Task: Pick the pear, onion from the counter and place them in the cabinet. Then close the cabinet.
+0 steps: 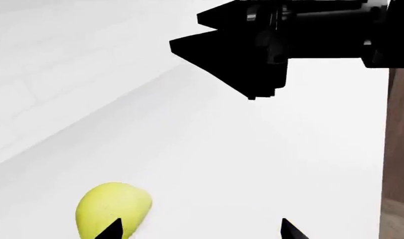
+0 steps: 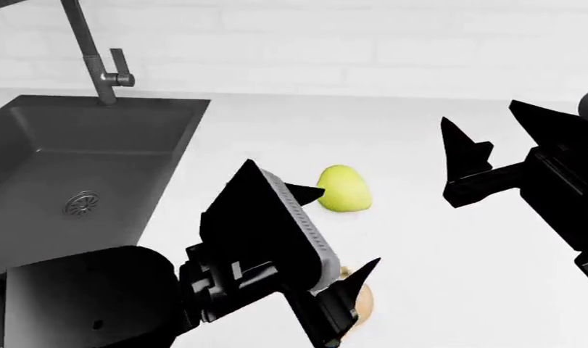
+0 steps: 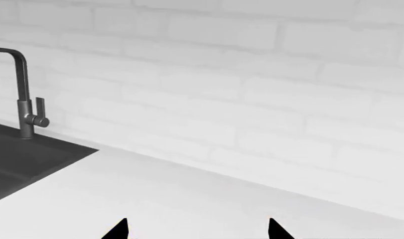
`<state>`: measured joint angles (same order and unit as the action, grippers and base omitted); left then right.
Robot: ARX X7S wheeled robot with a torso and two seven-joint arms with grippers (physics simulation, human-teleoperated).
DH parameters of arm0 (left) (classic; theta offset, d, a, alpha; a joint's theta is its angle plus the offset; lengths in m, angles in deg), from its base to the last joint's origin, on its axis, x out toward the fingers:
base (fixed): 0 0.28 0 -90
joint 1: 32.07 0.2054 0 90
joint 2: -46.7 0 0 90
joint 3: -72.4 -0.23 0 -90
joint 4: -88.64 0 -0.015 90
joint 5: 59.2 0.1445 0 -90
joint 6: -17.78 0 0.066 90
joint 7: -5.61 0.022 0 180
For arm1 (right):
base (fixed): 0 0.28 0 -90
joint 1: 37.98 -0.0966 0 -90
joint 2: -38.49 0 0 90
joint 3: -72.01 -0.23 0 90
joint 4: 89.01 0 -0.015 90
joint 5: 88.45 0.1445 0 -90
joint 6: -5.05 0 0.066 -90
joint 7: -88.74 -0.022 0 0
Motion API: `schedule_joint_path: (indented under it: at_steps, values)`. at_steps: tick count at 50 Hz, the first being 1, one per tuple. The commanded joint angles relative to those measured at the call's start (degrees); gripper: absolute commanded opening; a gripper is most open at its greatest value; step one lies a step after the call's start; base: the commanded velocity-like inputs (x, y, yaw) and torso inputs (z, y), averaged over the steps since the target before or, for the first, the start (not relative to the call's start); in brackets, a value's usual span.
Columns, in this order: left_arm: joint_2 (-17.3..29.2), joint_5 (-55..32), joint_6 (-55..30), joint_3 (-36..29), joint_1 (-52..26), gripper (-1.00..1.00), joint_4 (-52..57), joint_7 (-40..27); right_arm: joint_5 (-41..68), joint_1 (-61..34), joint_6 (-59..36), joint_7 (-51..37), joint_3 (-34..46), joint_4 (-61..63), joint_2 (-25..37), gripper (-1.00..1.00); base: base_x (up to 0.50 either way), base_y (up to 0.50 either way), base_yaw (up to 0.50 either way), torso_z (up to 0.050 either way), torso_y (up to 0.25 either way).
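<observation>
The yellow-green pear lies on the white counter, right of the sink. My left gripper is open and hovers just in front of the pear. In the left wrist view the pear sits by one fingertip, mostly outside the gap of the left gripper. The tan-brown onion peeks out from under the left gripper, mostly hidden. My right gripper is open and empty above the counter, to the right of the pear, and shows as the right gripper over bare counter. The cabinet is out of view.
A dark grey sink with a faucet is set in the counter at the left. A white brick wall runs along the back. A brown panel borders the counter's end in the left wrist view.
</observation>
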<state>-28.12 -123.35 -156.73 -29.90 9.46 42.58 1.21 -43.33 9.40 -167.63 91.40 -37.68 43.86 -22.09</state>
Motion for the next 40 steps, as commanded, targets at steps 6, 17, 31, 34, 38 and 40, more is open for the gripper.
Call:
schedule_joint_path:
  at_steps: [6,17,31,34,38,40]
  values:
    - [2.94,3.71,5.57,-9.88,4.45,1.0,-0.44,2.3,0.19,1.81,2.22,-0.57,-0.15,-0.59,0.4,1.0,0.0,0.0,0.0,0.0,0.0]
    - [5.15,12.14,12.41,-17.42,7.29,1.0,-4.23,5.4,-1.41,4.57,6.02,-0.08,1.34,-2.06,0.78,1.0,0.0,0.0,0.0,0.0,0.0]
    - [6.12,19.13,18.52,-24.84,9.7,1.0,-10.11,7.9,-1.5,5.95,7.52,-0.01,1.07,-2.5,1.03,1.0,0.0,0.0,0.0,0.0,0.0]
    - [6.11,20.4,19.37,-26.02,9.84,1.0,-11.43,8.05,-1.33,5.96,7.45,-0.08,0.87,-2.43,1.04,1.0,0.0,0.0,0.0,0.0,0.0]
    - [5.8,21.76,19.4,-27.48,9.82,1.0,-12.42,7.35,-0.98,5.97,7.24,-0.24,0.72,-2.22,1.07,1.0,0.0,0.0,0.0,0.0,0.0]
    - [5.9,23.01,19.78,-28.88,9.72,1.0,-13.07,7.25,-0.69,5.84,6.92,-0.42,0.6,-2.03,1.03,1.0,0.0,0.0,0.0,0.0,0.0]
